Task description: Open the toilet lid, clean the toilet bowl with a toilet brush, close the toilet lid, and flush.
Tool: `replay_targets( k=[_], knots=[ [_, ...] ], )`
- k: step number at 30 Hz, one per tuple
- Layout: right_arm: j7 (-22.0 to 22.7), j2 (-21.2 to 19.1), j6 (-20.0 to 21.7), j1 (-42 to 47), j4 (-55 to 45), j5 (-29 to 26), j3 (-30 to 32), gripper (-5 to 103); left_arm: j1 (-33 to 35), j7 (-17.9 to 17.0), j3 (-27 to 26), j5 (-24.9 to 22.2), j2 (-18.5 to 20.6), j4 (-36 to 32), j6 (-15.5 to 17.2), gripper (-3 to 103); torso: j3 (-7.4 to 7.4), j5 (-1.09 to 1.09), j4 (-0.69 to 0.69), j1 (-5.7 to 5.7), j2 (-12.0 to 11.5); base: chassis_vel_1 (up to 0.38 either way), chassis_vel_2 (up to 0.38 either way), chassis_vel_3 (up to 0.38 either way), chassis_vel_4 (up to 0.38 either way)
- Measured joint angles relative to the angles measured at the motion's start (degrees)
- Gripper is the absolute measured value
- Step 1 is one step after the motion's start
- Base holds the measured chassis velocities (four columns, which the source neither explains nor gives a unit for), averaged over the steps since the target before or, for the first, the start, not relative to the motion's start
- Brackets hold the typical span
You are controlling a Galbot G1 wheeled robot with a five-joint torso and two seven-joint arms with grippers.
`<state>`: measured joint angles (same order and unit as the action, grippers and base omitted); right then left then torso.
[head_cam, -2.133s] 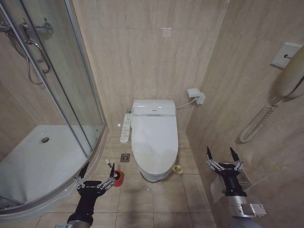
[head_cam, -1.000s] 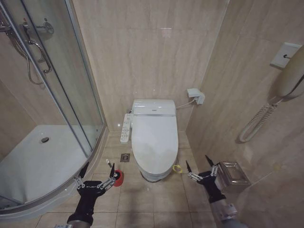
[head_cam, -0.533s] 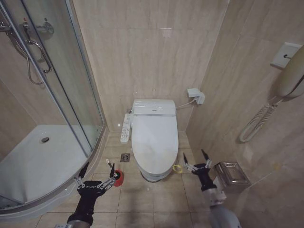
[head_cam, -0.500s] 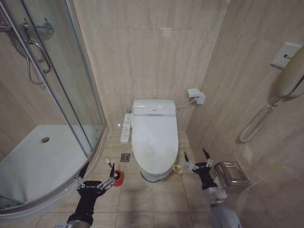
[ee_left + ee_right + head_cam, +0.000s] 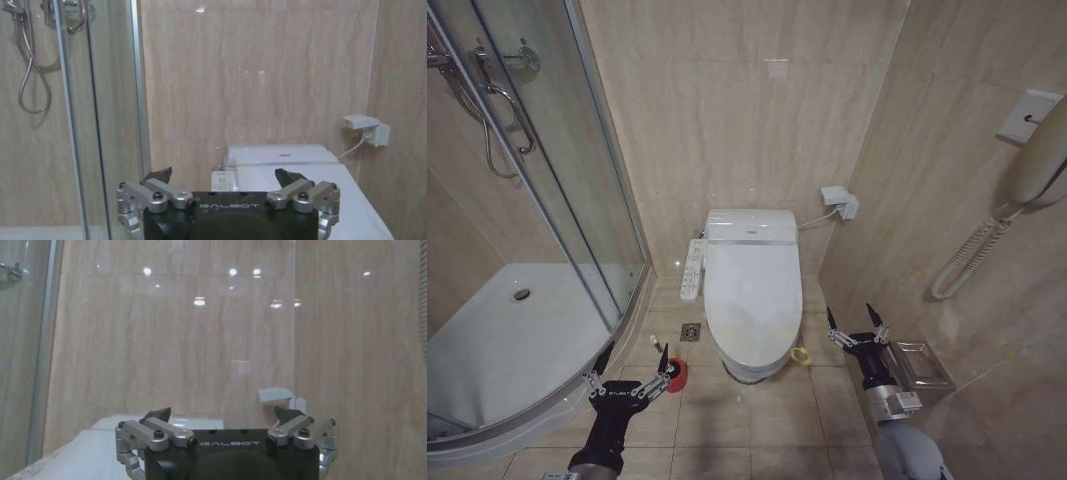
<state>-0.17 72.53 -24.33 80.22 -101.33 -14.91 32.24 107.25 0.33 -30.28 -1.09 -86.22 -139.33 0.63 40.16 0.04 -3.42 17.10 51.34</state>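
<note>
While toilet lid (image 5: 751, 298) lies shut, right gripper (image 5: 858, 323) splayed beside it; left gripper (image 5: 633, 362) splayed near toilet brush (image 5: 673, 374)

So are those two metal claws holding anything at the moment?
No. The left gripper and the right gripper are both open and empty.

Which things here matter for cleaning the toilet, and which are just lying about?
For the job:
- toilet lid, shut
- toilet brush in its red holder, on the floor left of the toilet
- left end effector, open
- right end effector, open

Just there:
- shower tray
- wall phone
- metal dish
- yellow ring
</note>
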Motion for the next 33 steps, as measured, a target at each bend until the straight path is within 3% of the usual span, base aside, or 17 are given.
replay_targets(
  k=[12,17,20,33],
  knots=[
    [-0.92,0.48,-2.82,-1.38,1.89,1.56,0.84,100,0.00,0.00,0.00,0.00,0.00,0.00,0.00,100,0.02,-0.01,0.02,0.06,-0.02,-0.081,0.082,0.085,-0.095],
    [0.70,0.17,-3.46,-1.61,3.23,5.94,1.41,100,0.00,0.00,0.00,0.00,0.00,0.00,0.00,100,0.02,0.00,0.01,0.04,-0.02,-0.035,0.043,0.044,-0.033],
    [1.30,-0.61,-2.40,-0.25,3.21,9.56,1.41,100,0.00,0.00,0.00,0.00,0.00,0.00,0.00,100,-0.01,0.00,-0.01,-0.03,0.00,0.014,-0.019,-0.014,0.008],
    [0.14,-5.07,-3.31,1.60,8.07,9.87,-2.65,100,0.00,0.00,0.00,0.00,0.00,0.00,0.00,100,0.00,0.00,0.01,0.01,0.00,0.008,-0.012,-0.012,0.010]
  ],
)
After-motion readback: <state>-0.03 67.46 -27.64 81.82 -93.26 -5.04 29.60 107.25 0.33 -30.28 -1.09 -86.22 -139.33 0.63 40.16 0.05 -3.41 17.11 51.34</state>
